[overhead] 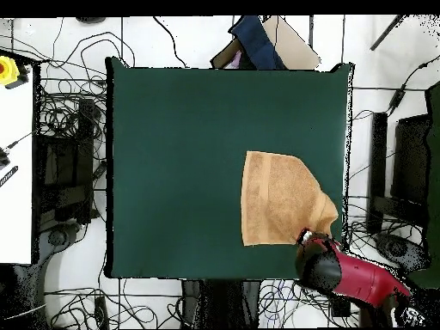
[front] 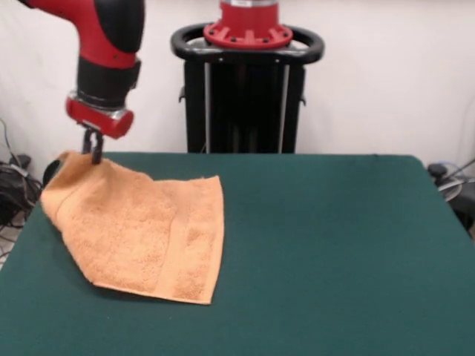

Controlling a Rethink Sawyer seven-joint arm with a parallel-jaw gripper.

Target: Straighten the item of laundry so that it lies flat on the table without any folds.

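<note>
The orange-tan terry towel (front: 145,233) lies on the left part of the green table (front: 334,245). Its far-left corner is lifted off the table and pinched in my gripper (front: 94,154), which is shut on it just above the table's far-left corner. The towel drapes down from that corner, and a band stripe runs near its right edge. In the overhead view the towel (overhead: 275,199) lies at the table's right side, and the gripper (overhead: 304,235) sits at the towel's lower-right corner, mostly under the red arm. The table (overhead: 172,163) is far wider than the towel. No tag shows.
The robot's black pedestal (front: 245,96) stands behind the table's far edge. Cables and equipment (overhead: 64,163) lie on the floor beside the table. A white bench (overhead: 15,172) stands at the left edge of the overhead view.
</note>
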